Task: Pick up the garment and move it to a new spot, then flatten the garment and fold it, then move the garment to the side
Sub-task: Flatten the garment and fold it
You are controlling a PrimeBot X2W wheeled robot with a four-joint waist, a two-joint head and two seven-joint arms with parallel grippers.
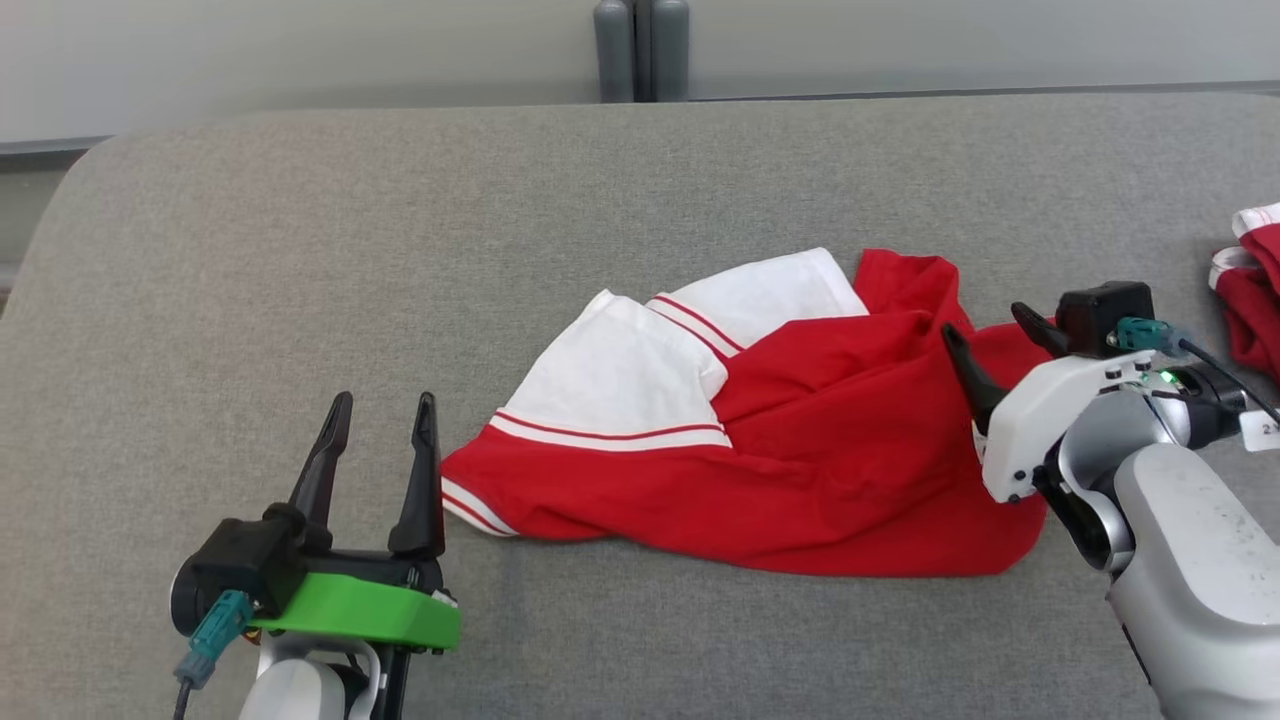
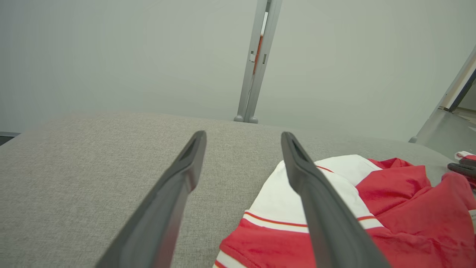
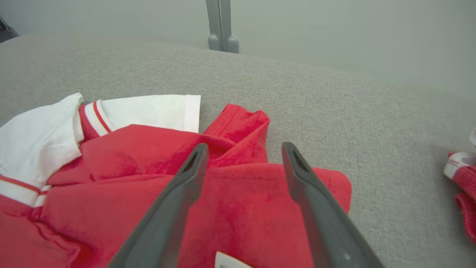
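A red garment (image 1: 800, 470) with white sleeves and striped trim lies crumpled in the middle of the grey padded table (image 1: 300, 250). My left gripper (image 1: 384, 402) stands open just left of the garment's striped hem corner, with nothing between its fingers. In the left wrist view that gripper (image 2: 243, 134) points past the garment (image 2: 394, 193), whose white sleeve lies behind its right finger. My right gripper (image 1: 983, 320) hovers open over the garment's right edge. The right wrist view shows this gripper (image 3: 244, 146) above the red cloth (image 3: 141, 156), holding nothing.
A second red and white garment (image 1: 1250, 280) lies at the table's far right edge, also seen in the right wrist view (image 3: 461, 175). Grey posts (image 1: 640, 50) stand behind the table's back edge. Bare table stretches left of and behind the garment.
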